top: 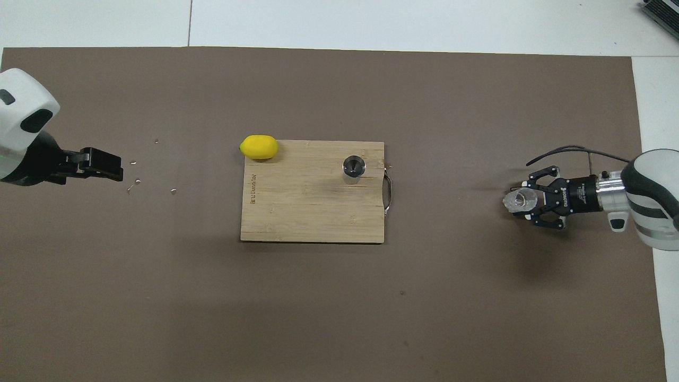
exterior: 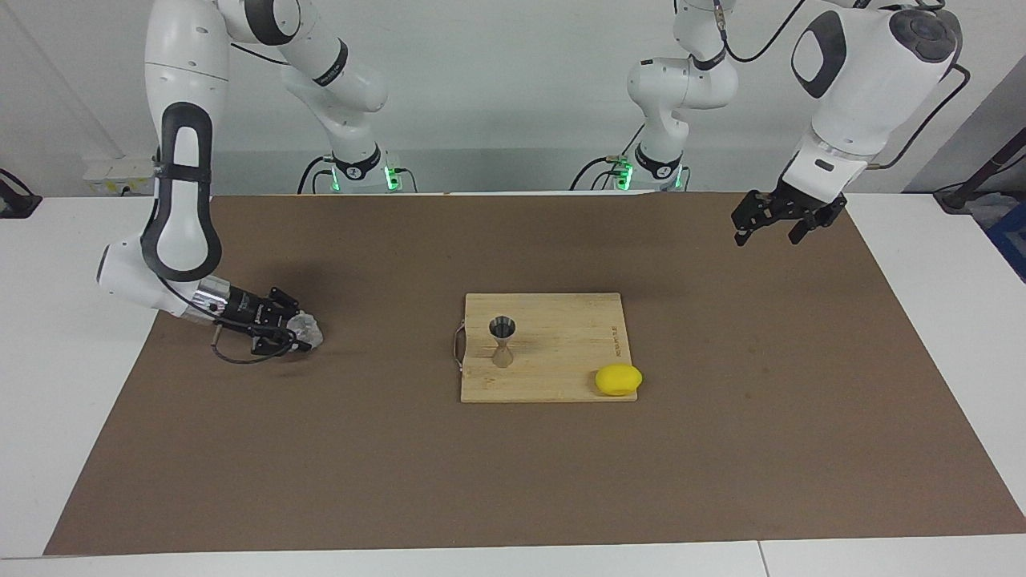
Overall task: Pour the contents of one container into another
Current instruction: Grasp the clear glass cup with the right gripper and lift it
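The small clear glass cup (exterior: 311,328) (top: 518,199) sits low at the brown mat, toward the right arm's end of the table. My right gripper (exterior: 298,333) (top: 526,201) is tilted there and is closing on it. The steel hourglass jigger (exterior: 502,340) (top: 353,167) stands upright on the wooden cutting board (exterior: 561,353) (top: 307,207), near the board's handle. My left gripper (exterior: 767,232) (top: 114,168) hangs open and empty high over the mat at the left arm's end.
A yellow lemon (exterior: 617,379) (top: 259,147) rests at the board's corner toward the left arm's end. A few small droplets (top: 135,182) lie on the mat below the left gripper. The brown mat (exterior: 513,481) covers most of the table.
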Robot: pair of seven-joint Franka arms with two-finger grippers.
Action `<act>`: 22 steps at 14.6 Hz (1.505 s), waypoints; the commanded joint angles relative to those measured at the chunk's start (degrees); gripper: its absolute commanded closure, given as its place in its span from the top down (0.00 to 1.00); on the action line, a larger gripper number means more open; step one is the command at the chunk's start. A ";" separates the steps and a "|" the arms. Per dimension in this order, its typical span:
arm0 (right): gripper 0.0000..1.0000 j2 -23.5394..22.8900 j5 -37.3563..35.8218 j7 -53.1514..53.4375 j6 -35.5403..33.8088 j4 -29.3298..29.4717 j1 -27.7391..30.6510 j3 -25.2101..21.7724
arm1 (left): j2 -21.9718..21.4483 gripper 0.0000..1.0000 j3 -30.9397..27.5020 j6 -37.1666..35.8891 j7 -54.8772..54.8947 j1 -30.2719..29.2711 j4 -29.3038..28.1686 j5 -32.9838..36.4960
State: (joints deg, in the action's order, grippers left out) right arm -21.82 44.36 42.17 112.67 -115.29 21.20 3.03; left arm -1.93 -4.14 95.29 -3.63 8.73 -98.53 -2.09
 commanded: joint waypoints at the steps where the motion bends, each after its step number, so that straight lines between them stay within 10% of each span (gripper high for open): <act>1: 0.00 2.30 1.78 0.01 0.80 -0.29 -0.20 -0.04 | -2.11 1.00 8.92 -3.08 1.60 -9.22 0.79 1.12; 13: 0.00 5.56 -0.24 32.07 17.58 3.66 -20.92 -0.31 | 0.09 1.00 11.17 -9.24 1.60 -11.46 7.48 1.03; 22: 0.00 1.96 -19.20 59.14 19.70 13.58 -32.44 -0.22 | -0.88 1.00 11.35 -9.67 1.08 -11.46 5.46 1.03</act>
State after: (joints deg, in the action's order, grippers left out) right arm -18.07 29.56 96.57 131.86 -104.64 -9.24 3.08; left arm -2.86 6.71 87.42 -2.65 -2.36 -93.46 -2.00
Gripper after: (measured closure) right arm 0.493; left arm 0.000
